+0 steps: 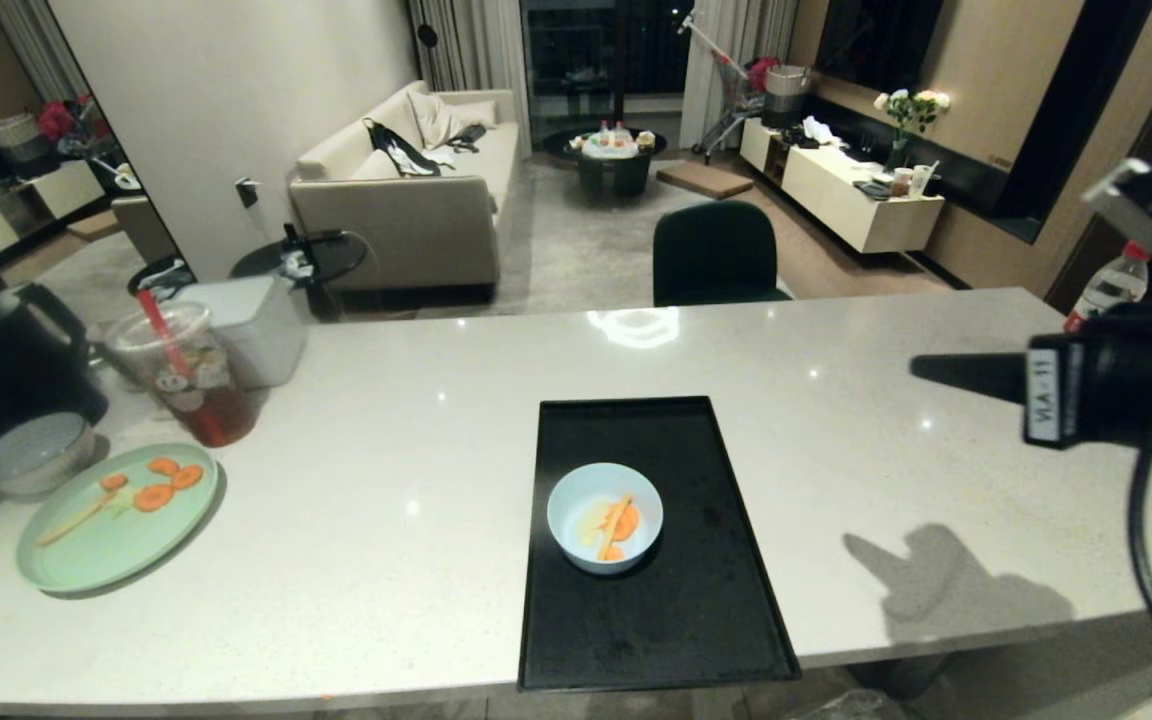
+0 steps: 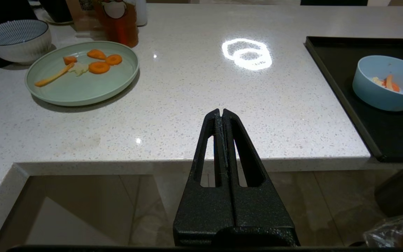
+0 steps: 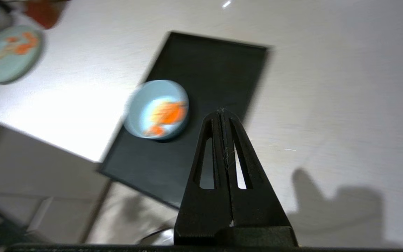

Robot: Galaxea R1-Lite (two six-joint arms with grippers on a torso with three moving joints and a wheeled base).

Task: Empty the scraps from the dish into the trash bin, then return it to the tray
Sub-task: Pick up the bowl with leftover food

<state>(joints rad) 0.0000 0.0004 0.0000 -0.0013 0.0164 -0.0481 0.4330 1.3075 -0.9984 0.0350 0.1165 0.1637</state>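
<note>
Hovering above the counter, right end effector (image 3: 222, 111) closed, empty.

Glossy speckled stone counter (image 1: 416, 420), matt black tray (image 1: 676, 620), smooth pale-blue dish (image 1: 576, 500), rough-textured black pincer (image 2: 222, 113)

Scrap-filled pale-blue dish (image 1: 604, 517) upright on black tray (image 1: 696, 620)

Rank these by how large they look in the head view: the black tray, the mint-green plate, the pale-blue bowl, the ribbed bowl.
1. Black tray
2. Mint-green plate
3. Pale-blue bowl and ribbed bowl: look alike, so unranked.
</note>
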